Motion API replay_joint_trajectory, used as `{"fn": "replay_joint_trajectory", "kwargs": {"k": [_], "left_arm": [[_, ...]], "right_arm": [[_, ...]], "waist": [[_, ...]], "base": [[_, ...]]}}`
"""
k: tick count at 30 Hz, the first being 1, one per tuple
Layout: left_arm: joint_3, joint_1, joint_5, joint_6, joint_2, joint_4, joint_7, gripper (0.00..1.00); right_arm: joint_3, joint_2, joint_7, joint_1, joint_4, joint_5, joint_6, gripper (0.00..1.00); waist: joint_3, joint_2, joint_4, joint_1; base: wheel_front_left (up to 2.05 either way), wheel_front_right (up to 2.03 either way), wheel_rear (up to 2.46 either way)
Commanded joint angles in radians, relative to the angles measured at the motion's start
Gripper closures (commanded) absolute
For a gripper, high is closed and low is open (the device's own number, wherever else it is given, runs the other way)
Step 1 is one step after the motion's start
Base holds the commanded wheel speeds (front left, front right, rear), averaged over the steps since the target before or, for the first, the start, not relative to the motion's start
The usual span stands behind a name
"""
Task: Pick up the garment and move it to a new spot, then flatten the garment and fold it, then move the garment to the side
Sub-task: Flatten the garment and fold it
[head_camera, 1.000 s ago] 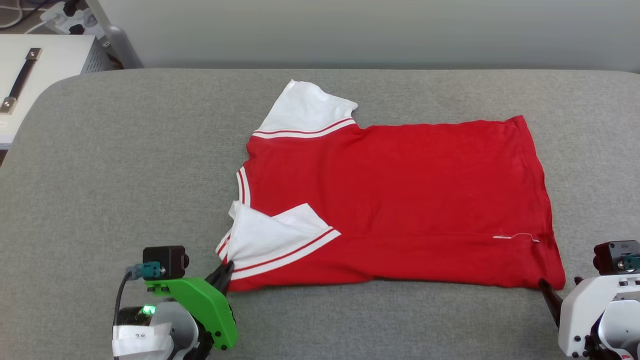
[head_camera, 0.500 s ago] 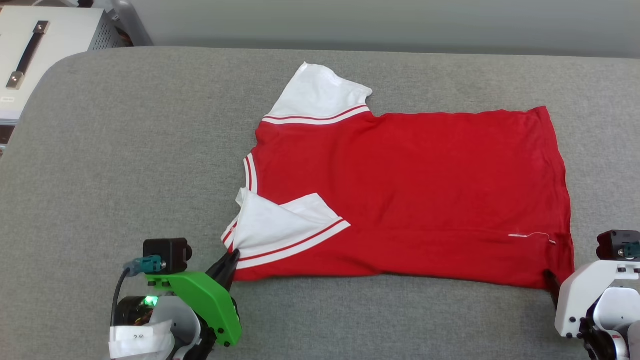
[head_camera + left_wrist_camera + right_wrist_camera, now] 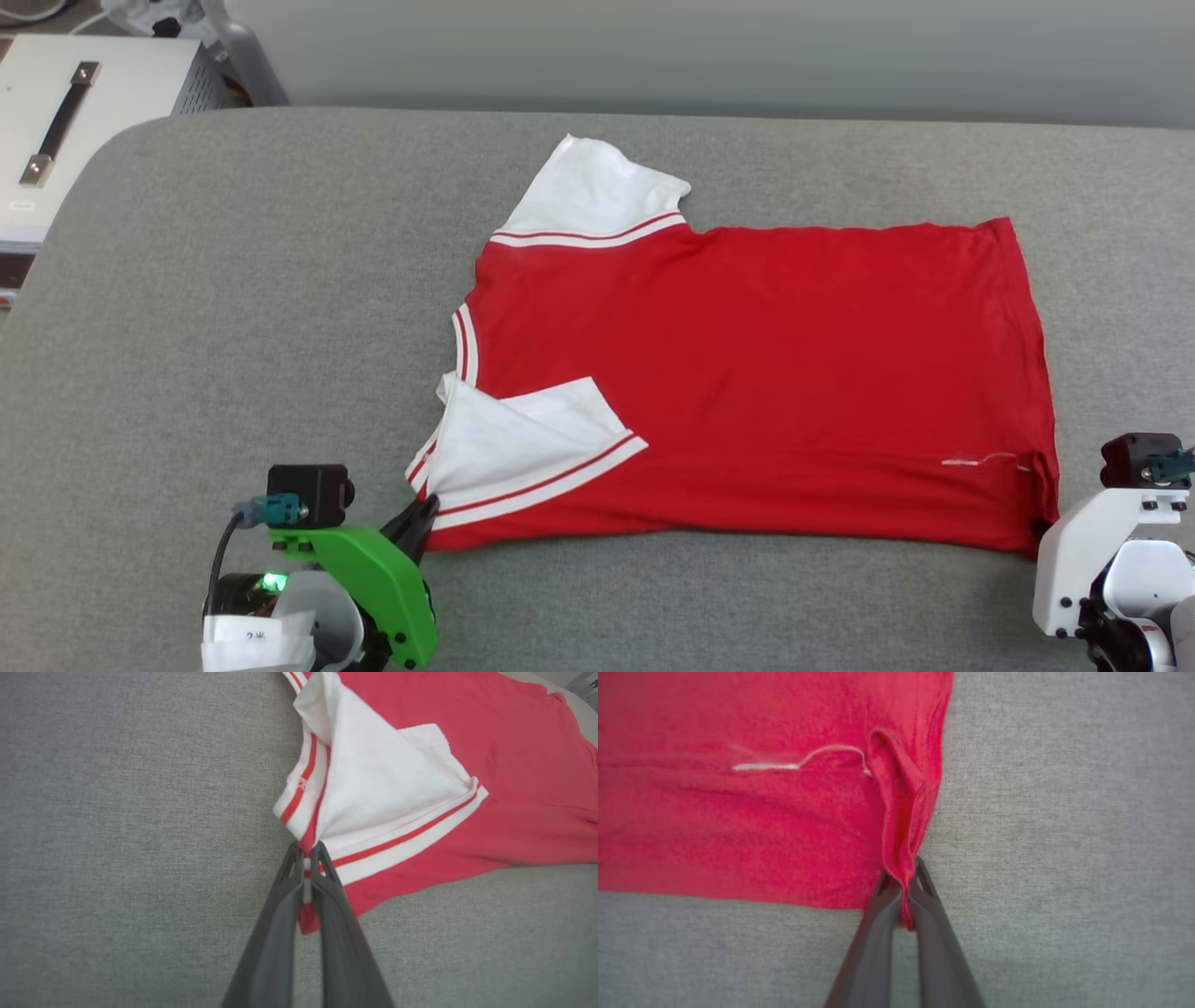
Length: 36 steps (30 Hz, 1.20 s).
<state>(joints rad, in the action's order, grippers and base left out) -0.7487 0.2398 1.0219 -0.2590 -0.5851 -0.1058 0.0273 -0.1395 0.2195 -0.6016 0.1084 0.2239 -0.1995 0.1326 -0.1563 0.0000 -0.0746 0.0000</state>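
Grey fabric-covered surface (image 3: 233, 280), pale wall (image 3: 653, 47) behind, white case (image 3: 131, 103) with black handle (image 3: 61, 121) at far left

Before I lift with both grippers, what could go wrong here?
The left gripper pinches only a thin corner of the garment, so it might slip. The near sleeve lies folded onto the red body and may stay creased. The right gripper holds the hem bunched, which could wrinkle.

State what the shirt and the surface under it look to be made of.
Garment: soft matte knit, likely cotton jersey; it puckers into folds at its pinched corner. Surface: grey woven cloth, matte, perhaps upholstery over padding; fine heathered weave shows close up.
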Motion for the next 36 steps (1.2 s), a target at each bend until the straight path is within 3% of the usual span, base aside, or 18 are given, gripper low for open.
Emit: {"fn": "replay_joint_trajectory", "kwargs": {"k": [1, 9, 17, 26, 36], "left_arm": [[0.001, -0.02, 0.0, 0.003, -0.014, -0.01, -0.001, 1.0], [-0.009, -0.062, 0.008, 0.003, -0.036, -0.019, 0.006, 1.0], [-0.036, -0.144, 0.035, 0.0, -0.051, 0.002, 0.029, 1.0], [-0.058, -0.158, 0.046, 0.022, -0.021, -0.042, 0.032, 1.0], [-0.078, -0.11, 0.027, 0.067, 0.022, -0.136, 0.019, 1.0]], "right_arm": [[-0.003, 0.016, -0.006, -0.013, 0.014, -0.006, -0.002, 1.0], [0.016, 0.071, -0.052, -0.056, -0.034, -0.071, -0.002, 1.0], [0.028, 0.13, -0.172, -0.151, -0.127, -0.159, -0.002, 1.0], [0.012, 0.105, -0.209, -0.214, -0.162, -0.185, -0.002, 1.0], [0.036, 0.09, -0.152, -0.193, -0.097, -0.175, -0.002, 1.0]], "waist": [[0.027, 0.0, 0.01, 0.0], [0.095, 0.0, 0.023, 0.0], [0.131, 0.0, 0.034, 0.0], [0.116, 0.0, 0.033, 0.0], [0.068, 0.0, 0.026, 0.0]], "base": [[0.0, 0.0, 0.0], [0.0, 0.0, 0.0], [0.0, 0.0, 0.0], [0.0, 0.0, 0.0], [0.0, 0.0, 0.0]]}}
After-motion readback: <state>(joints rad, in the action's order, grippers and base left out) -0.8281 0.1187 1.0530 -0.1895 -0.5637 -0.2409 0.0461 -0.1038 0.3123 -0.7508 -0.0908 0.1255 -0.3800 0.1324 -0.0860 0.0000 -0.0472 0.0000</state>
